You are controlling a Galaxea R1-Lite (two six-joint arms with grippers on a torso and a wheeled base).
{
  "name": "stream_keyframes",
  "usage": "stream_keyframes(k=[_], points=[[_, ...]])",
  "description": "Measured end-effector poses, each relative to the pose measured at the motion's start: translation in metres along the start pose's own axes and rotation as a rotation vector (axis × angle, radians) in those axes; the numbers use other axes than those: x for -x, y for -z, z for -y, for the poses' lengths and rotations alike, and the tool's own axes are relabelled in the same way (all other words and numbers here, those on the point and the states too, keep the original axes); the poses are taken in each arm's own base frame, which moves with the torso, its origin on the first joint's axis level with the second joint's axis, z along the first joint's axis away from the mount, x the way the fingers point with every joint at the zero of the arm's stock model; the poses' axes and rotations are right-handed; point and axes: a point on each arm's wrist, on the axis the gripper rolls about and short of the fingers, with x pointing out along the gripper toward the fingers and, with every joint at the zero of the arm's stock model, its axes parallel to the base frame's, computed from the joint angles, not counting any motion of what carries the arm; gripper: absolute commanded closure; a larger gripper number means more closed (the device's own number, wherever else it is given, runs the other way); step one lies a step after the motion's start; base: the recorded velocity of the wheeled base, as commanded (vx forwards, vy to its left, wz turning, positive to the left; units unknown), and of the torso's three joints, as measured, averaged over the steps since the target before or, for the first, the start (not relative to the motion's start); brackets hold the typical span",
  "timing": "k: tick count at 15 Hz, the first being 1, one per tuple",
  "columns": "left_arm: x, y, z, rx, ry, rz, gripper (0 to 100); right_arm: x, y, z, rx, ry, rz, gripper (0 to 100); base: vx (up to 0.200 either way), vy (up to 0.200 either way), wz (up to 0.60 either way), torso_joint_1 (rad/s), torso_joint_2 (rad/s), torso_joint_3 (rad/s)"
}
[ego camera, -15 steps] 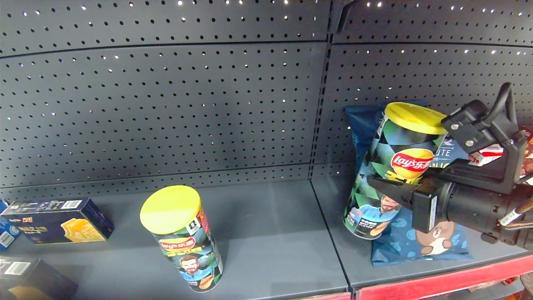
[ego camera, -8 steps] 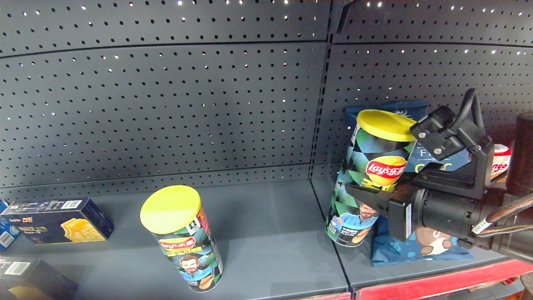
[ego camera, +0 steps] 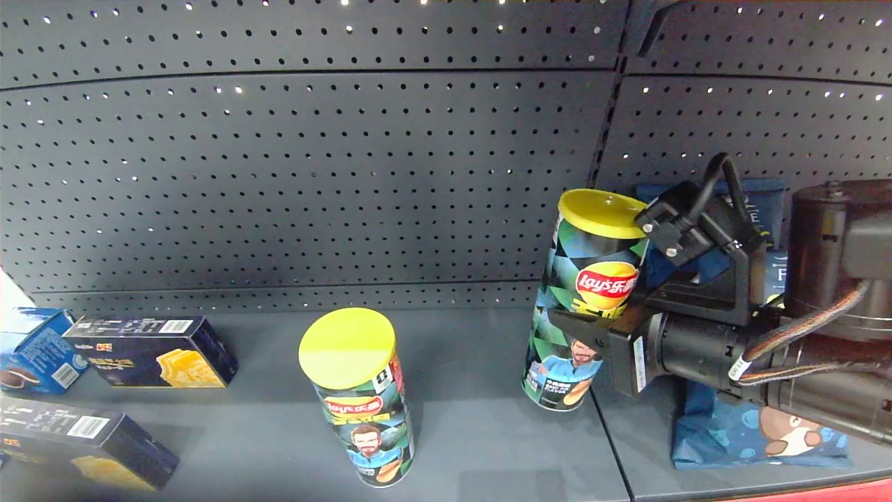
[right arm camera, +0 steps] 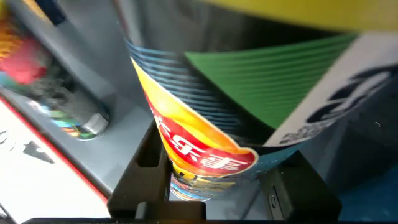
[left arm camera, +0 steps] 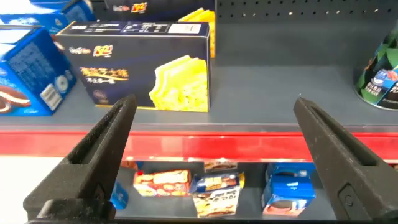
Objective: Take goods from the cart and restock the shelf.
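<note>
Holding the chip can [ego camera: 592, 279] clamped in the right tool [ego camera: 582, 324], tilted low over the shelf [ego camera: 474, 390], seemingly to stand it near the matching can [ego camera: 362, 397], left tool [left arm camera: 214, 106] spread apart, empty.

- The shelf [ego camera: 474, 432] was matt grey painted metal, its back panel [ego camera: 313, 174] perforated.
- The held chip can [ego camera: 592, 265] had a glossy printed wrap and a smooth yellow plastic lid [ego camera: 601, 213].
- The dark blue box [ego camera: 153, 352] was glossy card.

Head looks down at shelf [ego camera: 474, 425], wrists close
</note>
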Motion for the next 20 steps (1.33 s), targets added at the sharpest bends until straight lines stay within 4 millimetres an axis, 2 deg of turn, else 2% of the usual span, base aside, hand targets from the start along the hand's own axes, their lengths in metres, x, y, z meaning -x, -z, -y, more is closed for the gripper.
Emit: stream_keyframes(k=[5,9,15,17,20], points=[[0.000,0.000,0.000,0.000,0.000,0.001,0,-0.017,-0.002,-0.002,-0.013,0.006,-0.003,100,0.000,0.000,0.00,0.000,0.00,0.000],[0.000,0.000,0.000,0.000,0.000,0.001,0,-0.053,-0.018,-0.012,-0.053,0.010,0.125,100,0.000,0.000,0.00,0.000,0.00,0.000],[0.000,0.000,0.000,0.000,0.000,0.001,0,-0.103,-0.007,-0.032,-0.032,-0.040,0.159,100,0.000,0.000,0.00,0.000,0.00,0.000],[0.000,0.000,0.000,0.000,0.000,0.001,0,-0.113,-0.003,-0.028,0.020,-0.118,0.148,100,0.000,0.000,0.00,0.000,0.00,0.000],[0.000,0.000,0.000,0.000,0.000,0.001,0,-0.126,-0.001,-0.015,0.030,-0.102,0.135,100,0.000,0.000,0.00,0.000,0.00,0.000]])
